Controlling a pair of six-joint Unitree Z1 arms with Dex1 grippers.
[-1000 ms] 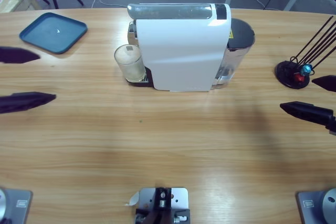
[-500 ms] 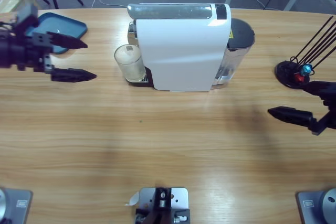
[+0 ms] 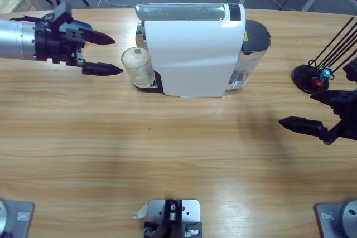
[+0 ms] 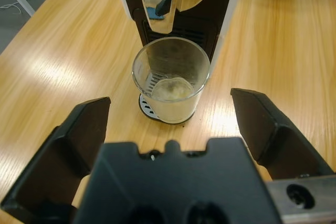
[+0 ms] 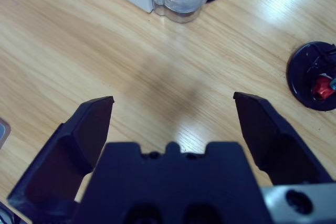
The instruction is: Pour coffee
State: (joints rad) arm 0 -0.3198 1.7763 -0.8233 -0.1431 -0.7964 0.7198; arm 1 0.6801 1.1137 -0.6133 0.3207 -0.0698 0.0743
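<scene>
At upper left, the left claw [image 3: 109, 54] gapes beside the glass [image 3: 138, 67]; the right claw [image 3: 305, 110] gapes over bare bench [image 3: 178, 154].

The room is bright and even, with light from above. On the counter [image 3: 184, 154] lie soft, wide shadows, one dim patch right of the coffee machine [image 3: 192, 51]. White glare streaks shine on the wood in both wrist views. The left pincer [image 4: 170, 124] looks big and a little soft at the bottom edge.
</scene>
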